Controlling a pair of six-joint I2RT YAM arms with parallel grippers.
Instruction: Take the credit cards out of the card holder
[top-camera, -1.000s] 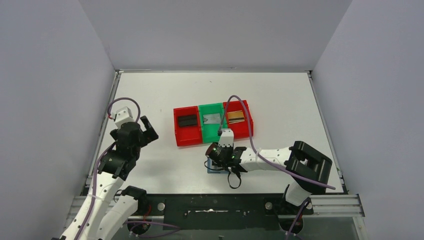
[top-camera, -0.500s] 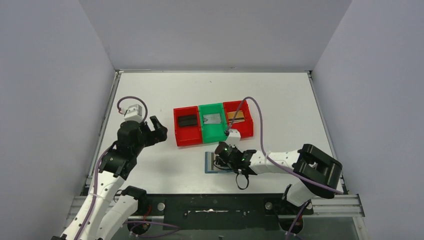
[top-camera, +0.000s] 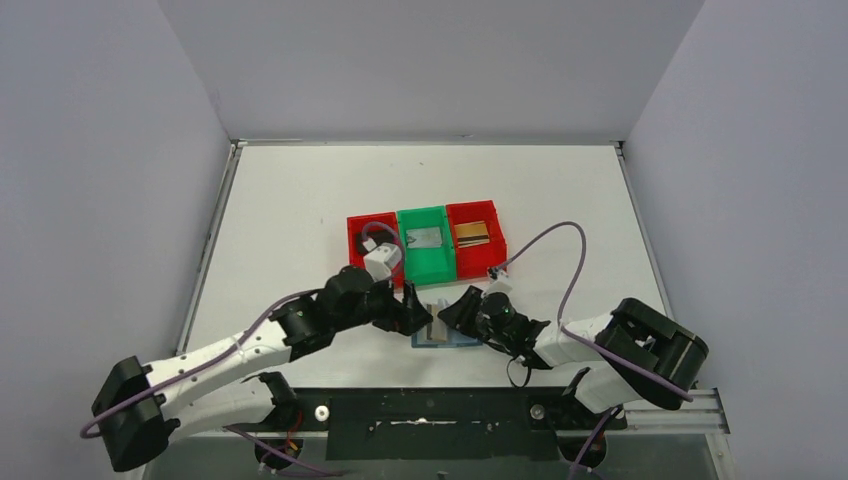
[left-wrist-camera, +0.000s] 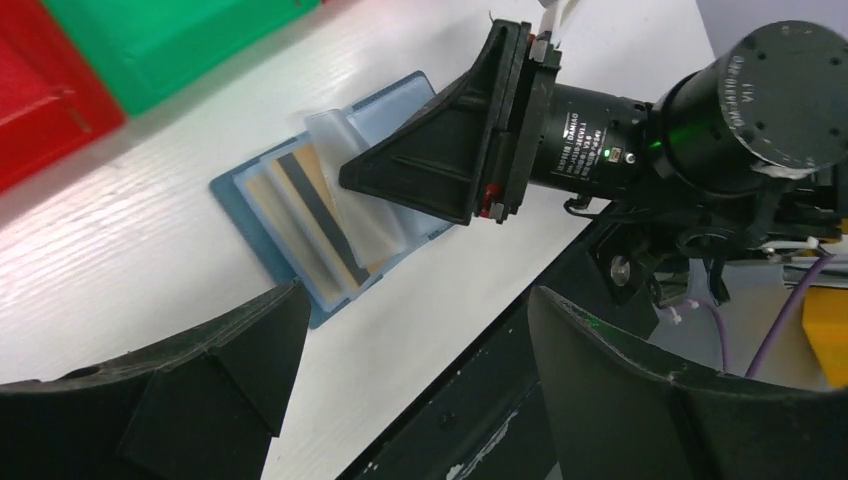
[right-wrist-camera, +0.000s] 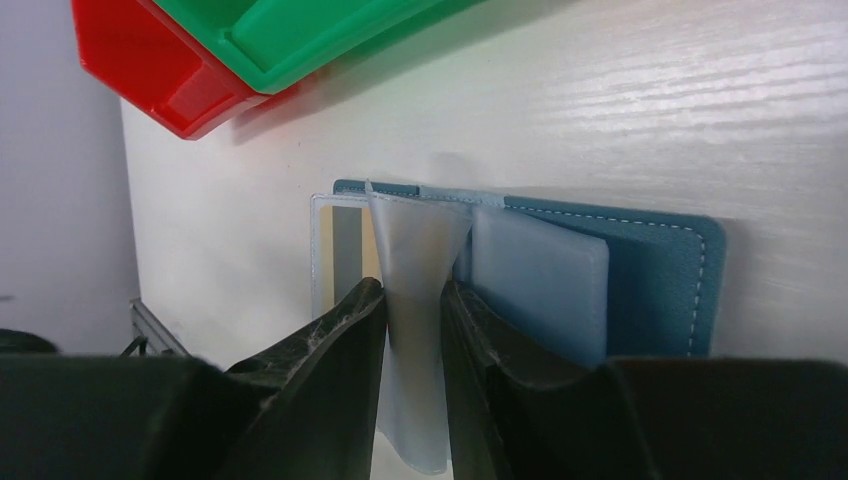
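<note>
the teal-blue card holder (right-wrist-camera: 660, 268) lies opened flat on the white table (top-camera: 300, 190), near its front edge, just in front of the green bin (top-camera: 430, 272). its lighter blue inside faces up. one clear sleeve (right-wrist-camera: 415, 250) stands lifted from the fold, pinched by the right gripper (right-wrist-camera: 412, 300). under another sleeve a gold-brown card (left-wrist-camera: 318, 222) with a dark stripe is still inside, lying flat. a silver-grey card (top-camera: 425, 237) rests in the green bin, and another gold-brown card (top-camera: 472, 233) rests in the red bin (top-camera: 482, 262) to its right.
</note>
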